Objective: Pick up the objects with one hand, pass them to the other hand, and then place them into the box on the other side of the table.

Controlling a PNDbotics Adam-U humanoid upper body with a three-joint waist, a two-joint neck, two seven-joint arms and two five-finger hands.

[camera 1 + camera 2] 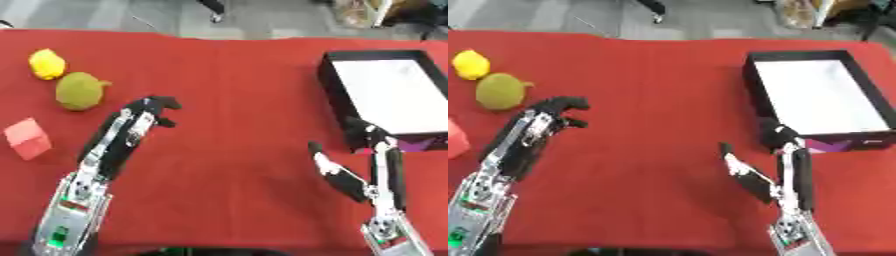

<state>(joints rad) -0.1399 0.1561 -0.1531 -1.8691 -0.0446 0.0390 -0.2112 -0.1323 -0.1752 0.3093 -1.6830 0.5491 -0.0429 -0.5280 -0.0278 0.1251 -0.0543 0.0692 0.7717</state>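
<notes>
1. Nearby, left hand (150,112) curled, holding nothing, just beside the olive-green fruit (79,90) at far left.
2. Fruit looks light, rounded, likely slippery; wrap its widest part.
3. Right hand (367,150) relaxed, fingers spread, by the empty box (337,95).

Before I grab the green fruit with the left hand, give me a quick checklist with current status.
1. Left hand holds nothing: ok.
2. Fingers straight for the grasp: not ok, curled.
3. Green fruit unobstructed: ok, though the yellow fruit lies close behind it.
4. Right hand open to receive: ok.
5. Box has room: ok, nothing in it.
6. Red block clear of the reach: ok.
</notes>
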